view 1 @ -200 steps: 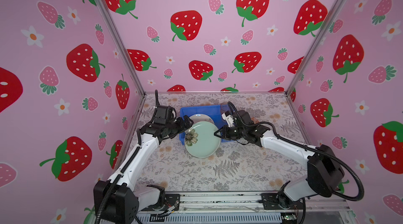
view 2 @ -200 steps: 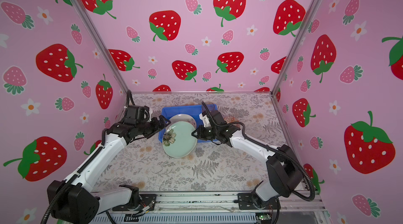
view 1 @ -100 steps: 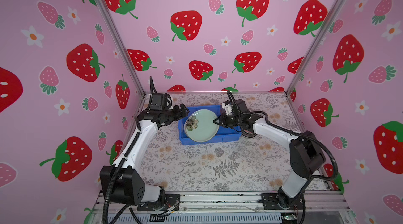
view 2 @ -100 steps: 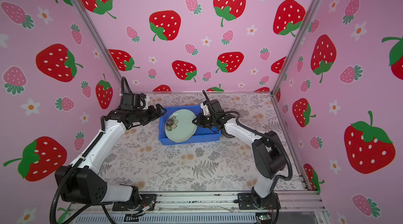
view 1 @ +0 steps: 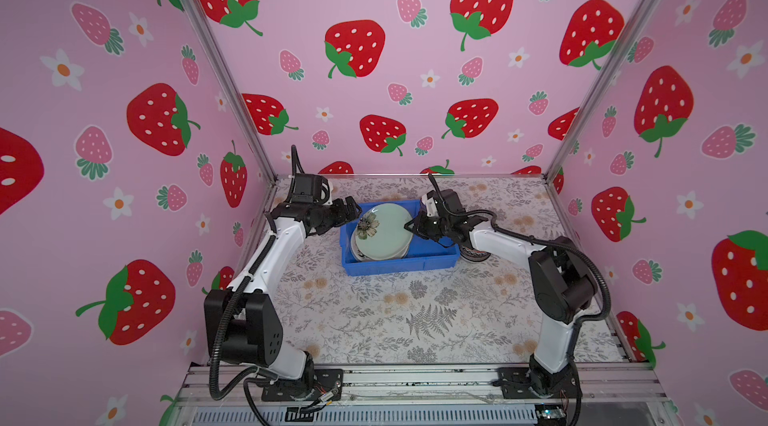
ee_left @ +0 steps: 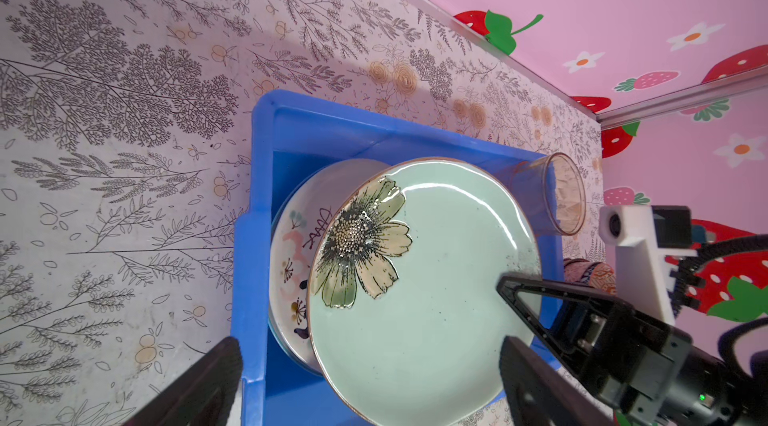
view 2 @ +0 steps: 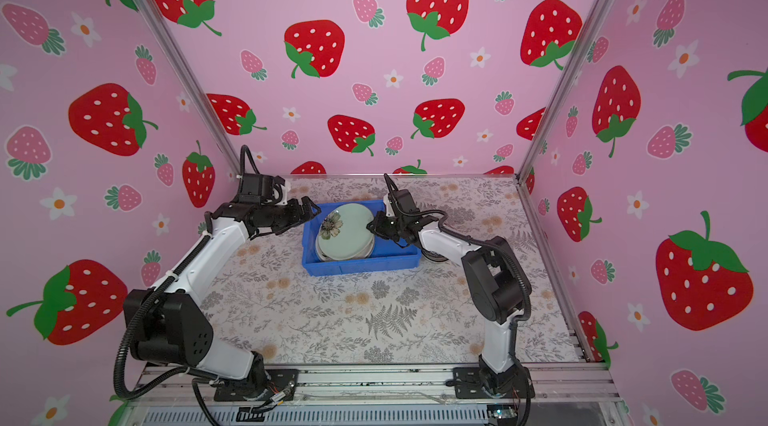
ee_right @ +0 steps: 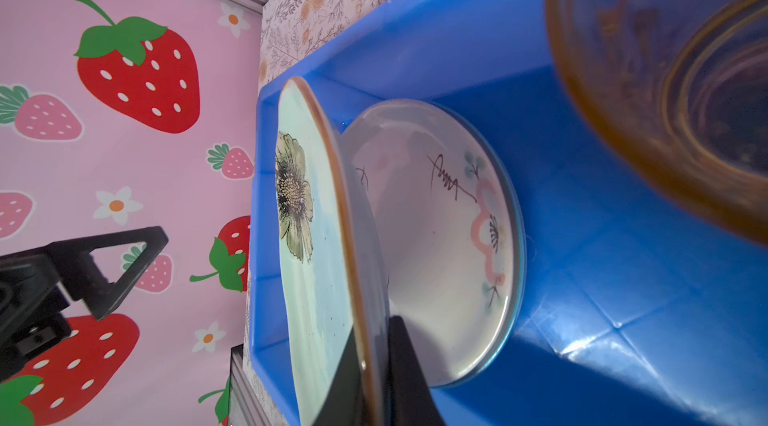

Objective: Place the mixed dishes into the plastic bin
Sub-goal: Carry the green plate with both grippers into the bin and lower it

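Green plate [view 1: 386,237] — carried by right gripper [view 1: 410,228] — reached bin [view 1: 399,268].

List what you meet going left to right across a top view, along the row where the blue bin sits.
left gripper → pale green plate → right gripper → patterned bowl

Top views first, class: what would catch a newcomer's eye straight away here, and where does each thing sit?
The pale green plate with its dark flower stands out. The right gripper pinches its rim and holds it tilted over a white plate in the bright blue bin, towards the back of the floral table. The left gripper hangs open at the bin's left end, and pink strawberry walls surround everything.
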